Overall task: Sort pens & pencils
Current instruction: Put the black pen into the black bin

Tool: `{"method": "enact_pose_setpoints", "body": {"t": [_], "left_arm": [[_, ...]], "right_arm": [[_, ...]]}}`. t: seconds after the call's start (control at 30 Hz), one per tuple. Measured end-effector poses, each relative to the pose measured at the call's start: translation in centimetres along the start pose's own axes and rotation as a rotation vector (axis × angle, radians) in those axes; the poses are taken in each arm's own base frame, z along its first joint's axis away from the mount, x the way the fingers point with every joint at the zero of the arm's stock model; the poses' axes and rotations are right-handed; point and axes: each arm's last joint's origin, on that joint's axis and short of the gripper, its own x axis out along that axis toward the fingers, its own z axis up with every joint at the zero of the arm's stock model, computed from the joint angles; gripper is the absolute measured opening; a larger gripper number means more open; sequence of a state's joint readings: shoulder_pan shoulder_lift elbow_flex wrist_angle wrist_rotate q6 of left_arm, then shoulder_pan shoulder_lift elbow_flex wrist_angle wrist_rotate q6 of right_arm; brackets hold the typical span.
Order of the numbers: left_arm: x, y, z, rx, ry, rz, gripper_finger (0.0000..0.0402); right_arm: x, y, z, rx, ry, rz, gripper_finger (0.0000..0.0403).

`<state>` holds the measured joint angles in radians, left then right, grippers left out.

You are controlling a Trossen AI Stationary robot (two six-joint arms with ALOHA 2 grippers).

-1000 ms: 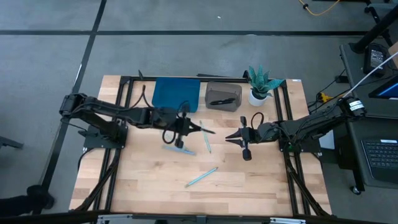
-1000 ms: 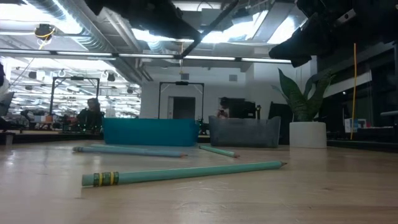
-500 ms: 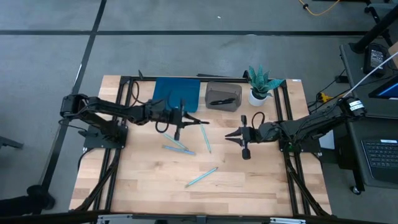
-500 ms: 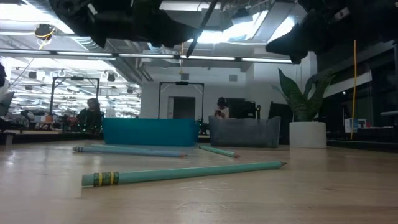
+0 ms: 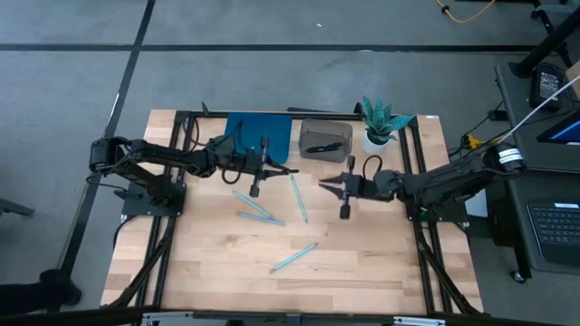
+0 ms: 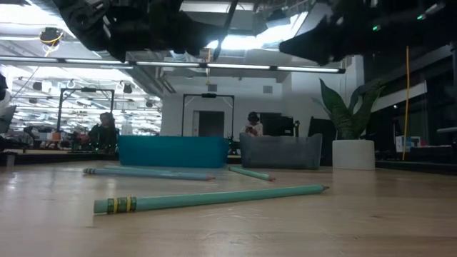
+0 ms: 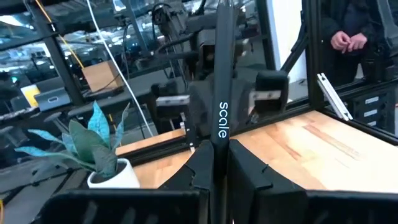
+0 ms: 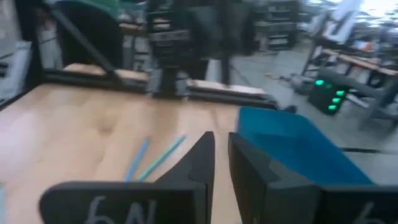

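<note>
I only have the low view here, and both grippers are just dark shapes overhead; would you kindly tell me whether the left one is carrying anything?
Observer: Yes, its wrist view shows the left gripper shut on a black pen.
Operator: Thank you. Where is it over the table?
Observer: In the high view it hangs by the blue bin, at the edge facing the table's middle, left of the grey bin.

My two arms are matte black, jointed, trailing looped black cables. The left gripper has smooth, tapering dark fingers.
</note>
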<state>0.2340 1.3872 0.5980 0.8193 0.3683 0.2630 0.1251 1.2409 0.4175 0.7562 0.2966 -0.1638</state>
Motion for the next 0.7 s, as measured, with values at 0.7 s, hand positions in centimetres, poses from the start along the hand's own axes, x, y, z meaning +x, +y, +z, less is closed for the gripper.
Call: {"method": "enact_pose_setpoints", "body": {"t": [0.7], "left_arm": [[3.0,3.1,-1.5,-0.021,-0.017,-0.048,0.0018]], "right_arm": [[1.2,-3.0,0.7,0.027,-0.138,-0.028,0.0086]]}}
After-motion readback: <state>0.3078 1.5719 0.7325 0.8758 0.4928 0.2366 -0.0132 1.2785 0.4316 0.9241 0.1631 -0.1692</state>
